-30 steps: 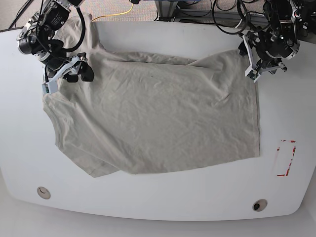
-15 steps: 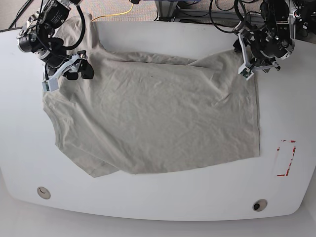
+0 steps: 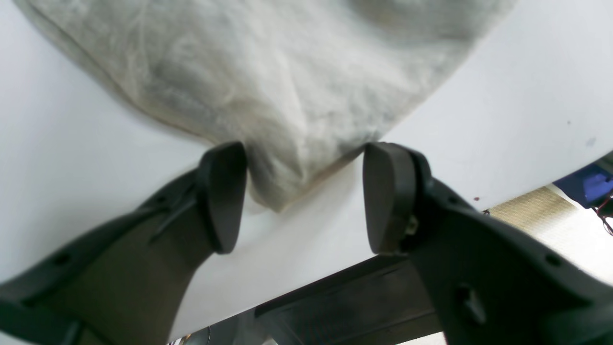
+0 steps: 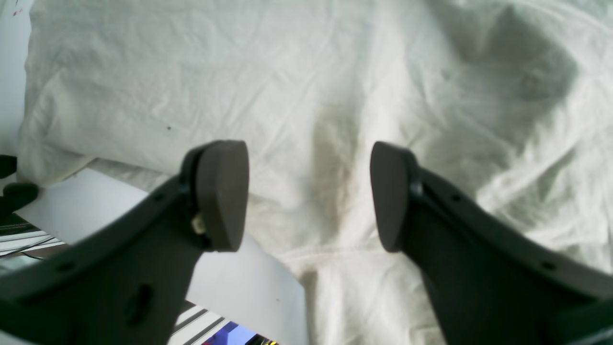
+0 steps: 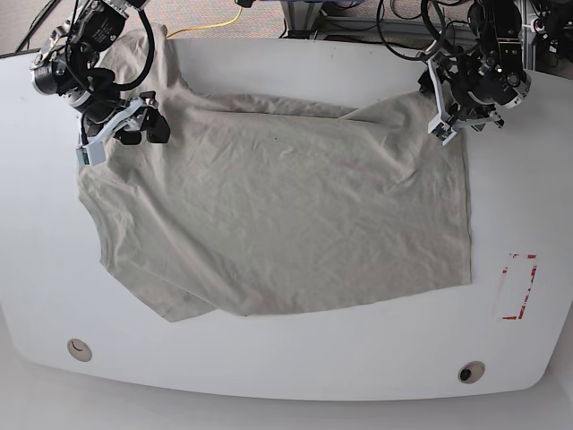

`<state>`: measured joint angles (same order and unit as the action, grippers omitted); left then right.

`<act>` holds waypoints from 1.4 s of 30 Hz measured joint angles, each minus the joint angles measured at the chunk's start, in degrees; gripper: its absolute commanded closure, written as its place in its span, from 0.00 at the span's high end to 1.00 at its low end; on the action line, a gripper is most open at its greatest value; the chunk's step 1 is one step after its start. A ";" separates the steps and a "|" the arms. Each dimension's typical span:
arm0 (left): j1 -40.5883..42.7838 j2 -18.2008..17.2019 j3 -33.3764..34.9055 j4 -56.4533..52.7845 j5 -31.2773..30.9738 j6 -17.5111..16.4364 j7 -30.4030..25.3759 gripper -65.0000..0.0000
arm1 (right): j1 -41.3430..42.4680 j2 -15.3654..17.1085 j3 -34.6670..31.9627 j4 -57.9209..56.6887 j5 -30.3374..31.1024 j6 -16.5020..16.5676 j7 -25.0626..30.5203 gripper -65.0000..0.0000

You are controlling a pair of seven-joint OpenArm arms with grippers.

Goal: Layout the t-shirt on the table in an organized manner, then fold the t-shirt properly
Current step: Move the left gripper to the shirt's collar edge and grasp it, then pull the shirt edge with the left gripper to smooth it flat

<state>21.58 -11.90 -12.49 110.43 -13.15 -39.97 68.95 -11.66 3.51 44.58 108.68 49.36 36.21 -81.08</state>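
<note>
**Q:** On the table (image 5: 295, 376), where does the shirt lie?

**Me:** Across the middle of the white top I see the t-shirt (image 5: 277, 215) spread mostly flat and wrinkled. Its hem runs down the base view's right side, near a red mark (image 5: 519, 287). A sleeve pokes toward the near edge at lower left, and another part of the cloth reaches up to the far left corner. A fold line crosses the far edge of the cloth.

**Q:** What is my left gripper doing?

**Me:** I see the left gripper (image 3: 301, 196) at the far right corner of the shirt in the base view. From its wrist camera, the two dark pads stand well apart, and a pointed corner of cloth (image 3: 282, 191) sits in the gap between them. The left pad (image 3: 222, 196) is right at the edge of the cloth; I cannot tell if it touches. The jaws are not closed on the corner, so nothing is held.

**Q:** And the right gripper?

**Me:** My right gripper (image 4: 309, 196) is above the shirt at the far left in the base view. Its pads are also spread apart, with wrinkled cloth lying flat below them and a strip of bare table to the lower left. It grips nothing.
</note>
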 measured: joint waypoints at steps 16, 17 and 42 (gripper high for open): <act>0.02 -0.24 -0.17 0.00 0.24 0.02 0.02 0.55 | 0.00 -0.02 -0.02 0.00 0.02 0.00 0.00 0.59; 0.02 -0.24 -0.11 0.00 0.22 0.02 0.02 0.55 | 0.00 -0.02 -0.02 0.00 0.02 0.00 0.00 0.59; -1.73 -0.52 -0.15 -4.50 -0.31 -0.20 -0.63 0.53 | 0.00 0.00 1.68 0.00 0.33 0.02 0.00 0.59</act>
<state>19.86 -12.43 -12.64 105.93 -13.45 -40.16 68.31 -11.66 3.51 46.26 108.68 49.69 36.23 -81.08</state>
